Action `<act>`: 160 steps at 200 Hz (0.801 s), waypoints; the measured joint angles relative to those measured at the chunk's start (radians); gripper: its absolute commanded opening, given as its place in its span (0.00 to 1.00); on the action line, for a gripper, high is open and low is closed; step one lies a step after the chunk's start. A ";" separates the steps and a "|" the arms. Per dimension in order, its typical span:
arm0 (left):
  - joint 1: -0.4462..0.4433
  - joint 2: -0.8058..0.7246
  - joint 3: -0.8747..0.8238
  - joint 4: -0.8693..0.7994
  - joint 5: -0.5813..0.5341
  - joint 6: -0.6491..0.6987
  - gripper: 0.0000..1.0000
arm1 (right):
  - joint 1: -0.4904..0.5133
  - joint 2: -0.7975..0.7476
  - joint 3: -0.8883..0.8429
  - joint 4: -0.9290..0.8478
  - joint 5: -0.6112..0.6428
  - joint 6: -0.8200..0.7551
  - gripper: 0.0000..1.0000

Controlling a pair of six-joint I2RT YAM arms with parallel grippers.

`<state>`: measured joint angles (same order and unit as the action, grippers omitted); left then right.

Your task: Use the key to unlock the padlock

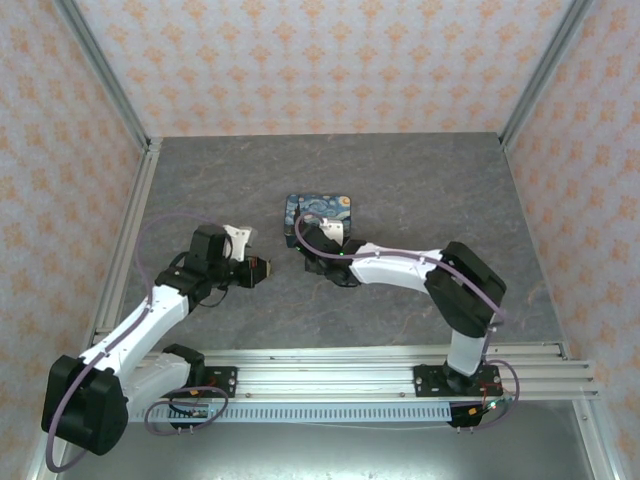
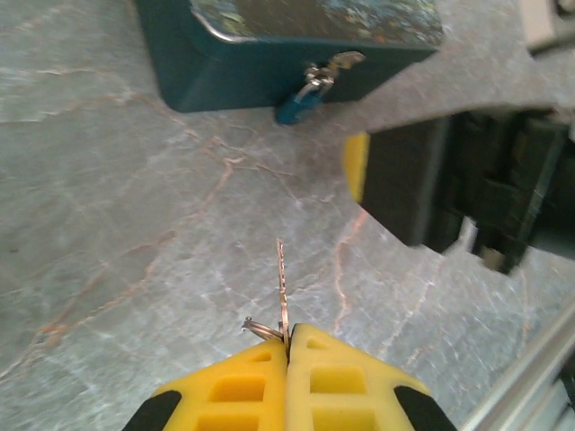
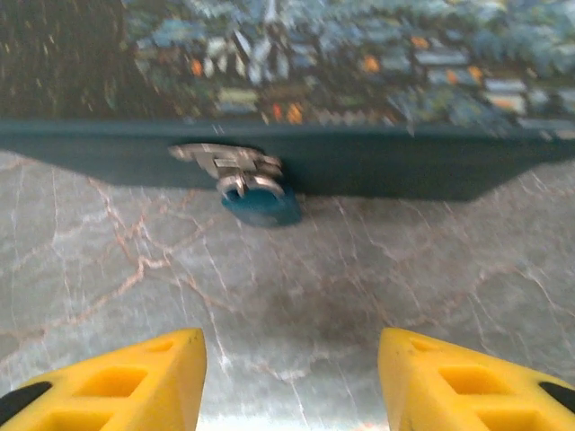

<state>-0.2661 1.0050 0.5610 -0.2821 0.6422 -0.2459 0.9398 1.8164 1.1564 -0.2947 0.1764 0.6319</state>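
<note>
1. The padlock [image 3: 260,205] is a small lock with a blue body and a silvery shackle. It hangs from the metal hasp [image 3: 220,162] on the front wall of the tin [image 3: 377,63]. Its body sits low against the foot of that wall, close to the tabletop. The view is too blurred to show the keyhole.
2. In the left wrist view the padlock [image 2: 296,106] dangles from the same hasp and is tilted down to the left against the dark teal wall.
3. The tin [image 1: 320,212] is rectangular, with a lid painted in blue swirls. It stands near the middle of the grey marbled table [image 1: 420,180].
4. The key [image 2: 282,278] is seen edge-on as a thin strip. Its blade points towards the tin, and it is well apart from the padlock. A small wire ring [image 2: 259,328] shows at its held end.
5. The left gripper [image 2: 287,350] is clenched on the key, with its yellow fingers [image 2: 341,377] pressed together around the held end.
6. The right gripper [image 3: 289,350] is released. Its yellow fingers [image 3: 135,377] stand wide apart with nothing between them. It faces the tin's front wall, and the padlock lies a little left of the gap's middle.
7. From above, the right gripper [image 1: 310,252] is just beside the tin's near side. The left gripper [image 1: 262,270] is further left, apart from the tin.
</note>
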 measured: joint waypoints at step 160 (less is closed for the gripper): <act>0.000 -0.120 -0.105 0.113 0.021 0.005 0.00 | -0.043 0.206 0.140 0.047 0.079 0.030 0.46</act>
<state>-0.2661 0.8852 0.4561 -0.1688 0.6636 -0.2409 0.8967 2.0220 1.2961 -0.2481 0.2550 0.6617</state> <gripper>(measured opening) 0.048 0.471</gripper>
